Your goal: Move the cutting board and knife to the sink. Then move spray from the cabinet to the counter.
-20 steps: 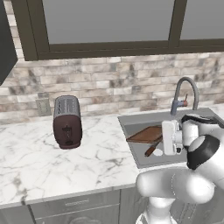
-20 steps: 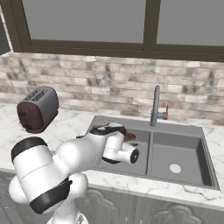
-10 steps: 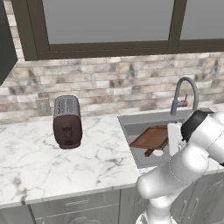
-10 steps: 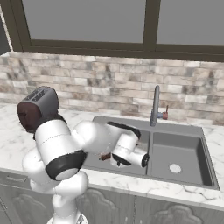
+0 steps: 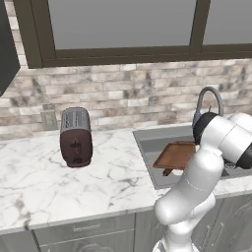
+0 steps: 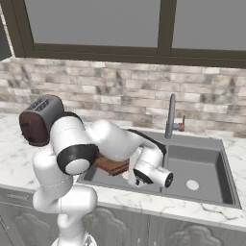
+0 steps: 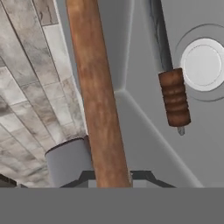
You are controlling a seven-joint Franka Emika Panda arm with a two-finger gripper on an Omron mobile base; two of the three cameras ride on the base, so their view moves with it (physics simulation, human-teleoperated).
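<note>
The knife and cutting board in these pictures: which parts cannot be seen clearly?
- knife: hand view shows its handle; the blade is foreshortened and dark.
- cutting board: left base view, the arm covers its right part.
- cutting board, right base view: the arm hides most.
- gripper: fingertips not distinguishable in the hand view.

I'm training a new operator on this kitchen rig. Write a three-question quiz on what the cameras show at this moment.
1. True or false: the cutting board lies on the counter.
2. Which appliance stands left of the sink: A kettle, B toaster, C blender?
3. In the hand view, what lies near the drain?

Key: 1 false, it is held in the gripper, over the sink. 2 B. 3 The knife, handle showing.
</note>
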